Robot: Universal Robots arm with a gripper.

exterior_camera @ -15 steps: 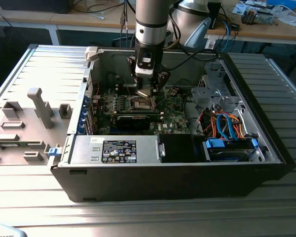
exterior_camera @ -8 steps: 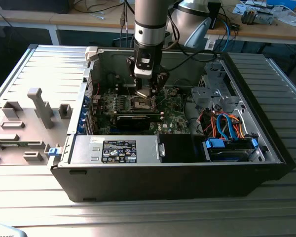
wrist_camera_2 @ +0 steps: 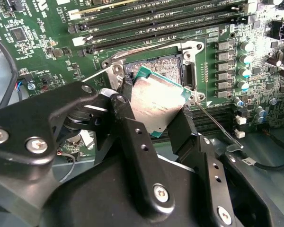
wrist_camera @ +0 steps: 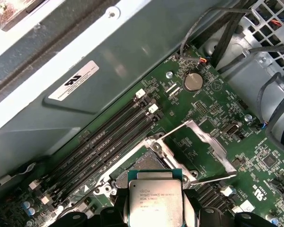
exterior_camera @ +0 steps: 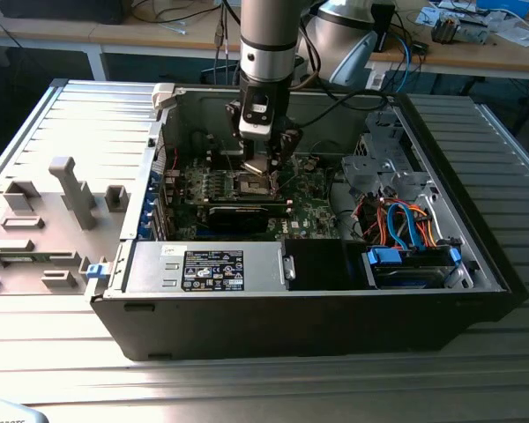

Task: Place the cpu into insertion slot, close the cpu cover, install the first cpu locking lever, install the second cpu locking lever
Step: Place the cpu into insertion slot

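Two black fingers of your gripper are clamped on opposite edges of the cpu, with its silver top facing up. You have the chip tilted over the insertion slot, not lying flat in it. Beside the slot, the cpu cover stands swung open. A thin locking lever sticks out free at one corner. Dark memory slots run alongside on the green motherboard. In the exterior view your arm reaches down into the open computer case.
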